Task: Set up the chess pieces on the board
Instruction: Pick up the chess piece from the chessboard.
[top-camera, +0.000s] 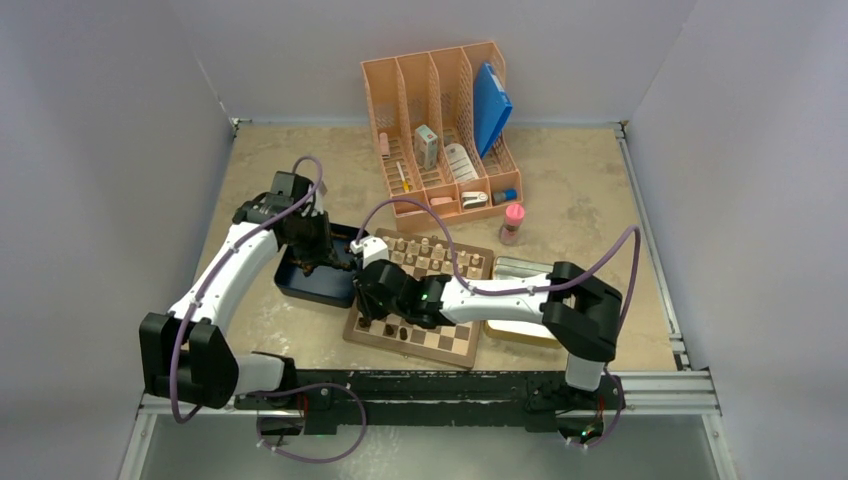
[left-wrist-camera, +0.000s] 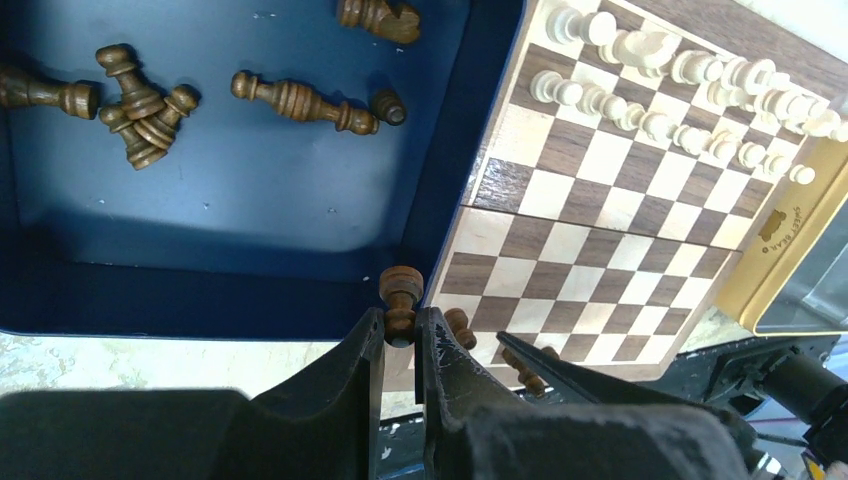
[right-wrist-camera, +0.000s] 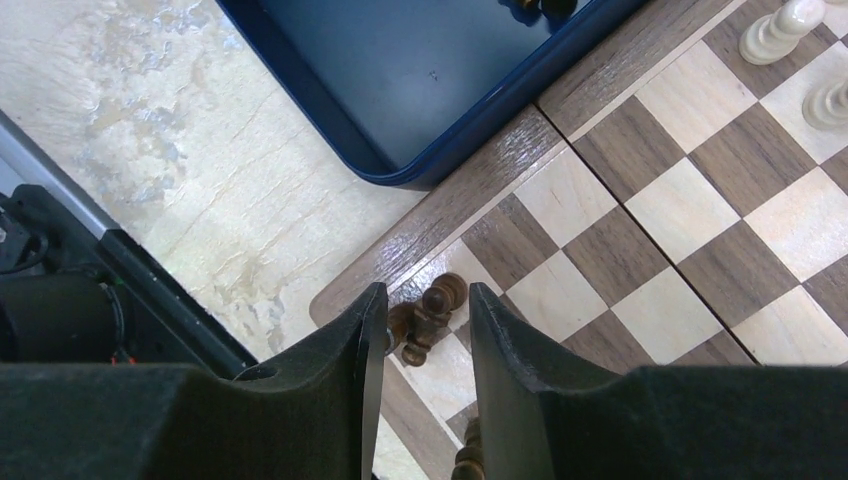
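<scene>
Black left gripper (left-wrist-camera: 400, 315), nearly closed, pinches a dark pawn (left-wrist-camera: 401, 285) at bottom centre, over the blue tray (left-wrist-camera: 200, 300) rim beside the board (left-wrist-camera: 600, 230). Right gripper (right-wrist-camera: 428, 295), part open, hovers above a dark piece (right-wrist-camera: 425, 322) at the board's corner. Placing looks like the step in hand; next, stand the pawn on its square.

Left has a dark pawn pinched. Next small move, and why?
Probably ease it sideways over the board to a bare near-row square. The left gripper grips the pawn at the blue tray rim, not yet above squares; the right gripper crowds the board's near corner.
</scene>
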